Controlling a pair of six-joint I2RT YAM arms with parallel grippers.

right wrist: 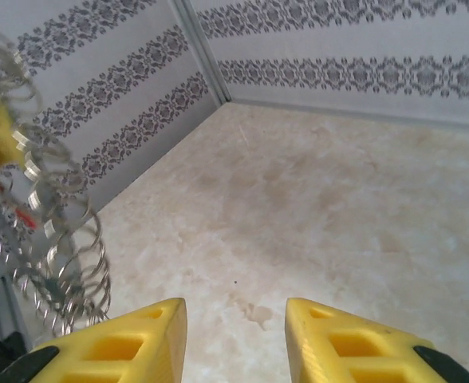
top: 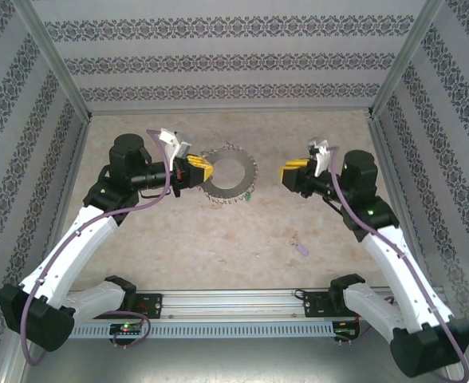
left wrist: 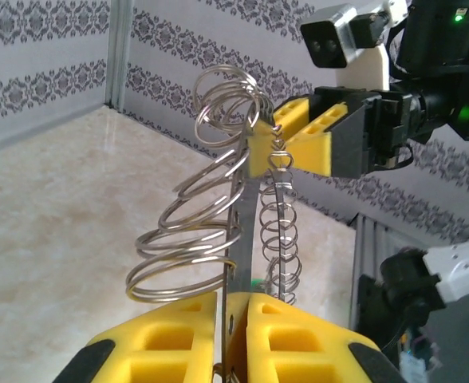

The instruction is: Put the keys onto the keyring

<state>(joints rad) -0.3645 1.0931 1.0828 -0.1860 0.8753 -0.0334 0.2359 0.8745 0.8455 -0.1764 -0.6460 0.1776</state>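
Note:
The keyring (top: pixel 228 177), a flat grey metal ring fringed with wire loops, is held up over the middle of the table. My left gripper (top: pixel 205 171) is shut on its left rim. In the left wrist view the yellow fingers (left wrist: pixel 179 335) pinch the ring's thin edge (left wrist: pixel 248 231). A green key (top: pixel 250 195) hangs at the ring's lower right. A lilac key (top: pixel 301 248) lies on the table, nearer the right arm. My right gripper (top: pixel 285 174) stands open just right of the ring, nothing between its fingers (right wrist: pixel 131 339). The loops (right wrist: pixel 59 239) show at its left.
Patterned walls close in the beige table (top: pixel 218 239) on three sides. A metal rail (top: pixel 234 307) with both arm bases runs along the near edge. Bare tabletop lies in front of the ring and beneath the right gripper.

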